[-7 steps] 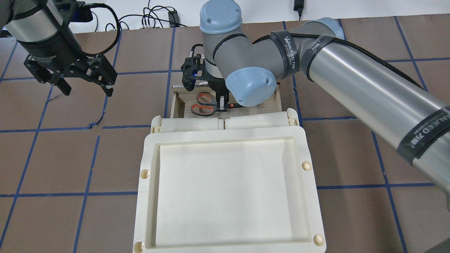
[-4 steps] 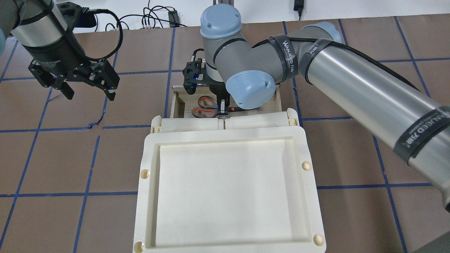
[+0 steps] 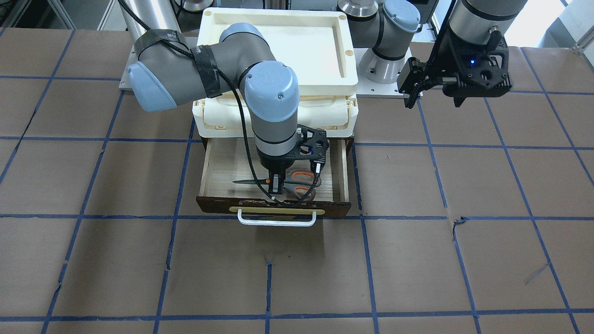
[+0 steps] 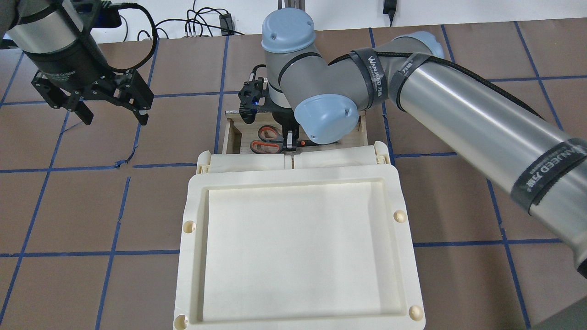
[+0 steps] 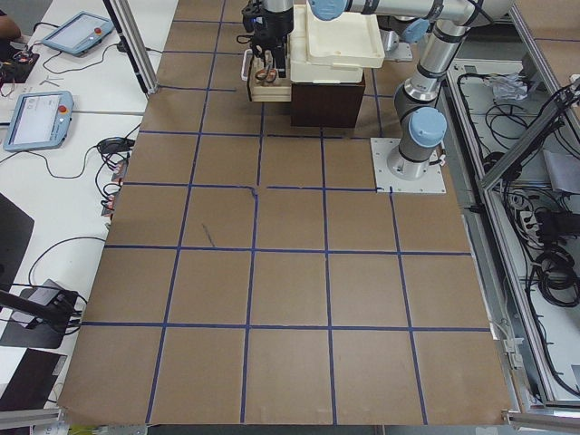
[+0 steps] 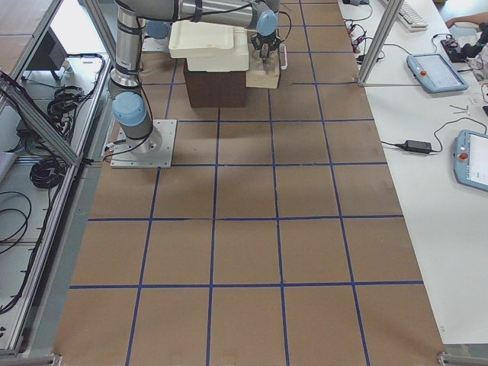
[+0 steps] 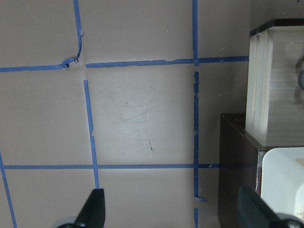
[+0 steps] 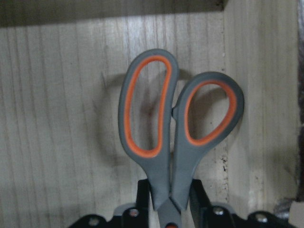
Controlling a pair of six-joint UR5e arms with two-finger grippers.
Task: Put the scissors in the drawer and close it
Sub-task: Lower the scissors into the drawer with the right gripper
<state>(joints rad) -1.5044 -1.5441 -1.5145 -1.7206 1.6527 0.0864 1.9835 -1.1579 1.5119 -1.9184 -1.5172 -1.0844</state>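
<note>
Scissors: we see the scissors (image 8: 173, 161) with closed grey metal blades and smooth grey handles. The two oval finger loops are lined in orange, one longer than the other.
Drawer: the drawer (image 3: 203, 171) is wide, shallow and pulled open. Its pale wood has a straight grain, and its dark brown front carries a cream plate (image 3: 274, 210) and a white bar handle (image 3: 277, 221).
Right pincer: the right gripper (image 3: 277, 188) points down into the drawer, its black fingers (image 8: 197, 192) clenched on the scissors' shanks just below the loops.
Scissors to pincer: the loops stick out to one side of the fingers and the blades to the other, lying level along the drawer's width. We cannot tell whether they touch the drawer floor.
Left pincer: the left gripper (image 4: 114, 120) hangs released, fingers spread wide, above the brown papered table (image 3: 417, 260) with its blue tape grid, well apart from the drawer.
Above the drawer: we see two cream plastic compartments (image 4: 247, 161) and a matte cream tray (image 4: 183, 201) with rounded corners.
</note>
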